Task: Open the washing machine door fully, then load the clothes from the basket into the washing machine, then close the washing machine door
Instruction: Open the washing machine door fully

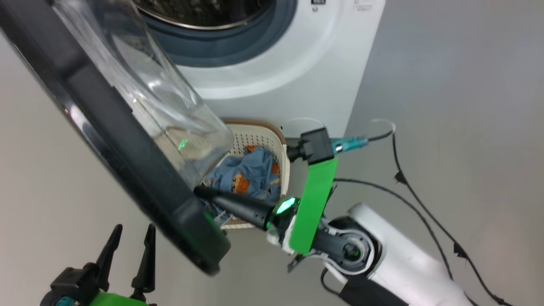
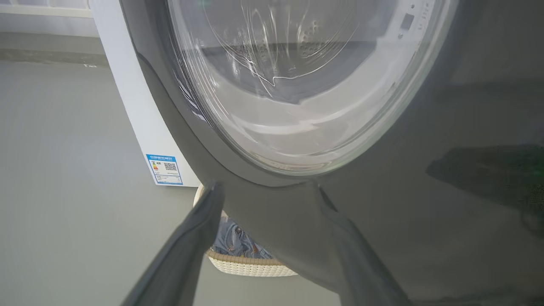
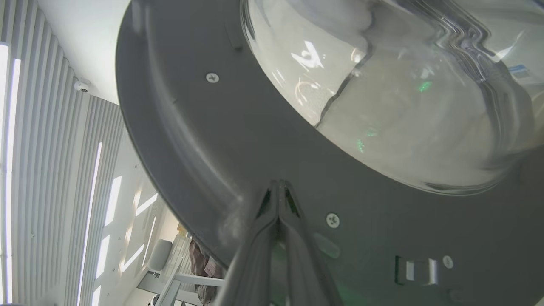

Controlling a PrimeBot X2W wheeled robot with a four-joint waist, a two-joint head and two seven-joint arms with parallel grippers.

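Nearest the camera, the left jaws stand wide with nothing between them, fingers (image 1: 147,255) pointing up on the outer side of the washing machine door (image 1: 127,170). In the left wrist view the door's glossy black face sits close ahead of them; whether they touch it I cannot tell. They seem placed to steady or catch the door, not to grasp it.

Just beyond, the door hangs swung out from the machine, seen almost edge-on, its glass bowl (image 1: 170,106) bulging towards the right arm. The right jaws are pressed together on nothing, and their fingers (image 1: 238,206) form a single point whose tip rests against the door's inner rim below the bowl. The right wrist view agrees, with the tips meeting the dark inner face near a screw. Closed like that they most likely serve as a pusher, since opening the door wider needs a shove and no hold.

Behind that tip, the basket (image 1: 282,144) sits on the floor (image 1: 446,85) against the foot of the washing machine (image 1: 297,76), partly hidden by the bowl. The clothes (image 1: 255,170) lie bunched inside it, so loading has not begun.

Farthest off, the grey rubber ring (image 1: 238,46) and steel drum (image 1: 204,10) stand exposed.
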